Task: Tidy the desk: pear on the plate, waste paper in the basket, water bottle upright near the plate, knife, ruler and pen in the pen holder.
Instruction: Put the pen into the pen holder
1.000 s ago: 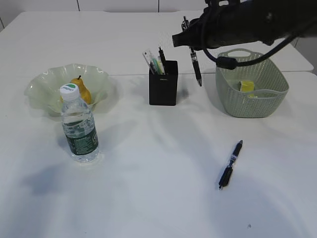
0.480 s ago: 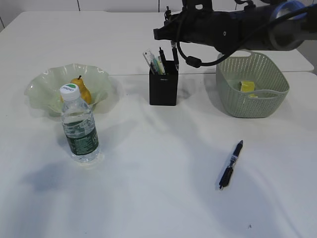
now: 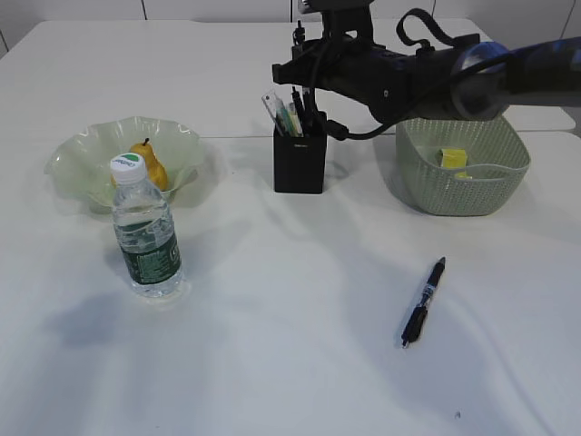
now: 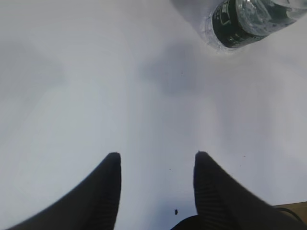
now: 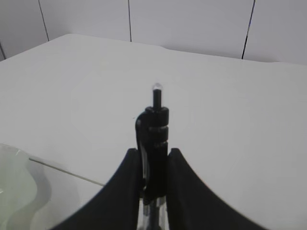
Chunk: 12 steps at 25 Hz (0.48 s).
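Note:
My right gripper (image 3: 310,74) hangs over the black pen holder (image 3: 300,165), shut on a black pen (image 5: 153,125) held upright, as the right wrist view (image 5: 152,151) shows. The pen's lower end is at the holder's mouth, beside the clear ruler (image 3: 275,111) and other items standing in it. A second black pen (image 3: 423,302) lies on the table at the front right. The yellow pear (image 3: 152,167) sits in the pale green plate (image 3: 82,150). The water bottle (image 3: 145,238) stands upright in front of the plate. The yellow waste paper (image 3: 452,158) lies in the green basket (image 3: 454,195). My left gripper (image 4: 157,155) is open and empty above bare table; the bottle (image 4: 244,21) shows at its top right.
The white table has a seam running behind the holder. The plate's rim (image 5: 17,191) shows at the lower left of the right wrist view. The right arm (image 3: 454,73) stretches above the basket.
My right gripper has carried the pen leftward from beside the basket to above the pen holder and brought it down to the holder's mouth. Nothing else moved.

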Tool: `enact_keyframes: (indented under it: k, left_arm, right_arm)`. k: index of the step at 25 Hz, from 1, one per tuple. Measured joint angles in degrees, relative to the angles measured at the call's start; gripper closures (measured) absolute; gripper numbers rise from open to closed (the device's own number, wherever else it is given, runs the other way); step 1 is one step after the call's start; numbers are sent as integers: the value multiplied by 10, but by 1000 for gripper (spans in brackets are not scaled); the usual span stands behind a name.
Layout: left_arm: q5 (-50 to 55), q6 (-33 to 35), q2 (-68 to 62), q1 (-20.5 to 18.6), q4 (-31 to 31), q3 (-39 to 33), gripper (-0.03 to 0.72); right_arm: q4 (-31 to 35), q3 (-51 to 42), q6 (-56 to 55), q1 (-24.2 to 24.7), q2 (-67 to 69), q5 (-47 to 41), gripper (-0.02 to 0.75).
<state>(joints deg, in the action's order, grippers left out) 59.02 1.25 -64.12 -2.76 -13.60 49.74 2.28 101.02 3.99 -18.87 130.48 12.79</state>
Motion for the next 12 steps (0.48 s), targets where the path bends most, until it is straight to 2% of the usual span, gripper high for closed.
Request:
enact_keyframes:
  k: [12]
  left_arm:
    - [-1,0,0,0,0,0,340]
  right_arm:
    - [0,0,-1,0,19,-29,642]
